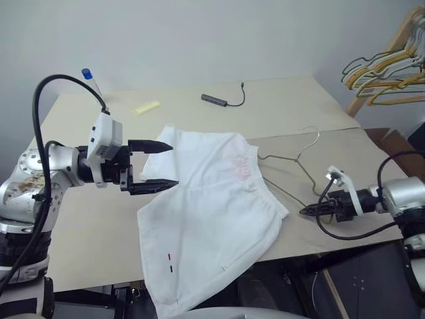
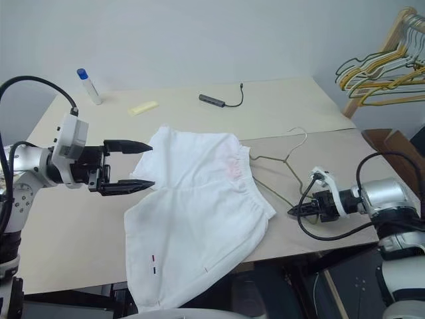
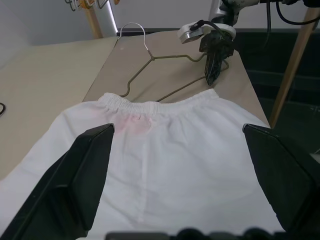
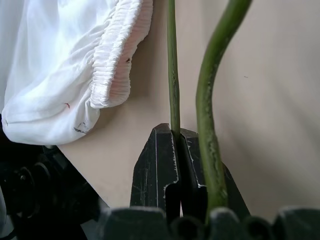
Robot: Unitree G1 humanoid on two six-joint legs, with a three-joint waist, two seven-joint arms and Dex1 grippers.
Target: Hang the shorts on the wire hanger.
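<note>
The white shorts [image 1: 212, 206] lie flat on the beige table [image 1: 86, 226], with the gathered waistband [image 4: 115, 55] facing right and one leg hanging over the front edge. My left gripper [image 1: 172, 165] is open at the shorts' left edge, its fingers spread above and below the cloth's corner, holding nothing. The wire hanger [image 1: 292, 159] lies on the table just right of the waistband, hook pointing to the back. My right gripper [image 1: 307, 211] is shut on the wire hanger's near right end; the thin wire [image 4: 172, 75] runs in between its closed fingers.
A bunch of yellow, green and white hangers [image 1: 385, 70] hangs on a wooden rack at the back right. Toward the back of the table lie a blue-capped tube [image 2: 88, 85], a yellow slip [image 1: 147, 107] and a dark stick with a cable [image 1: 216, 100].
</note>
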